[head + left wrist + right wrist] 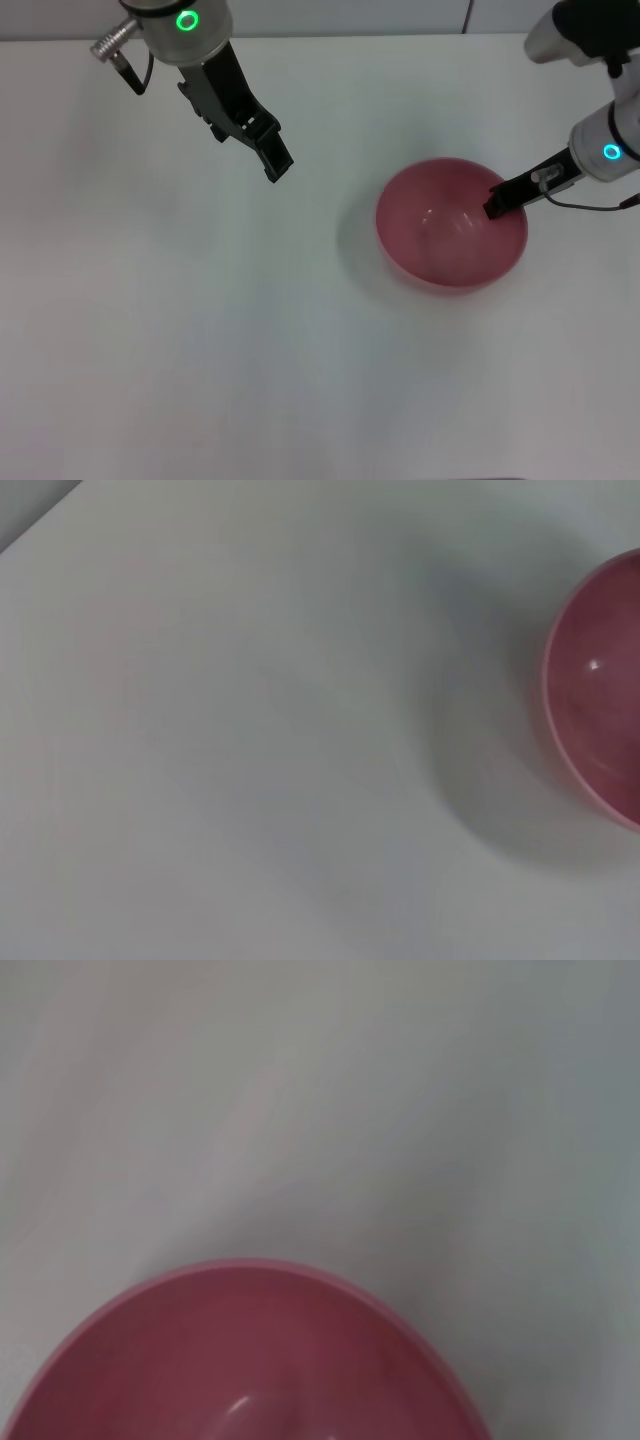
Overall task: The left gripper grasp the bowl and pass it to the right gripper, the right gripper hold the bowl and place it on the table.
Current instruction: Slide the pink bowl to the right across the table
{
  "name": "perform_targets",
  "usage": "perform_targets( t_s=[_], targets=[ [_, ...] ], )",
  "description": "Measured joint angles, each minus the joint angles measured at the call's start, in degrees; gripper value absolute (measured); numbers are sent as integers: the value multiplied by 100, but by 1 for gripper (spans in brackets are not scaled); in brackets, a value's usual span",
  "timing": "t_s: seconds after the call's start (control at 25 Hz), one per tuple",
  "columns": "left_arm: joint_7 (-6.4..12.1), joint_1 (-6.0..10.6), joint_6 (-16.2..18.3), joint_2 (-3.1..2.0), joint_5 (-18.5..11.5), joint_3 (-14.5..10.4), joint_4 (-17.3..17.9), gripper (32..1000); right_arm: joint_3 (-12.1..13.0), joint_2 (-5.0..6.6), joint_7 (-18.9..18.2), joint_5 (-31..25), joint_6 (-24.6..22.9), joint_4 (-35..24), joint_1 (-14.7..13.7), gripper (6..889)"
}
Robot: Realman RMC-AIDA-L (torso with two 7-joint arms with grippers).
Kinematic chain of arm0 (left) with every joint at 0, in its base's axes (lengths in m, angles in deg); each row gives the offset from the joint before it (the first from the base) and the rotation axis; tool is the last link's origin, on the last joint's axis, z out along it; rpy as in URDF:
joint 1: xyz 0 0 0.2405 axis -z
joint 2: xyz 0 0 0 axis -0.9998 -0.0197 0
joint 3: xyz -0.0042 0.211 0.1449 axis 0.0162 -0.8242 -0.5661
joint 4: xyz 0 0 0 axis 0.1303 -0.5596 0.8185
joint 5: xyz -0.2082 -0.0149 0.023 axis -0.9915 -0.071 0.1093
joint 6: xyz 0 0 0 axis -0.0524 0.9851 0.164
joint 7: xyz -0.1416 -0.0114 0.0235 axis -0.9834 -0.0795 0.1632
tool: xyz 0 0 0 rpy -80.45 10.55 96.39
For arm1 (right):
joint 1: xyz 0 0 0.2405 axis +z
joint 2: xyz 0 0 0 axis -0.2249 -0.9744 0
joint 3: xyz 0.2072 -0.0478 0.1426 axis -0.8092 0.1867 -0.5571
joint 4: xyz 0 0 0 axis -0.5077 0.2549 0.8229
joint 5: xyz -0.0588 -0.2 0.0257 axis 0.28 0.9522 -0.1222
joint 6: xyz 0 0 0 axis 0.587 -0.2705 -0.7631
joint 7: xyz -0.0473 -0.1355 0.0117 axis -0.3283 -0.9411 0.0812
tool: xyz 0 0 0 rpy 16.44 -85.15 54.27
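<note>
The pink-red bowl [450, 228] is upright at the right of the white table [200, 330], with a soft shadow on its left side. I cannot tell whether it rests on the table or hangs just above it. My right gripper [494, 204], on the cyan-ringed arm, is shut on the bowl's right rim. The left gripper [276, 163], on the green-ringed arm, hangs over the table's far left part, well away from the bowl. The left wrist view has part of the bowl [600, 700] at its edge. The right wrist view looks down over the bowl's rim [260, 1360].
The table's far edge [330, 36] runs along the back, with a grey wall behind it. A silver plug [110, 42] juts from the left arm.
</note>
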Motion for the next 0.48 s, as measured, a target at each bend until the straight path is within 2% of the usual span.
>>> perform_targets(
  t_s=[0.36,0.48],
  targets=[
    [0,0,-6,0,0,0,-35,858,17,13,-21,21,-18,0,31,92],
    [3,0,-11,0,0,0,-60,858,20,1,-75,24,-24,0,45,199]
  ],
)
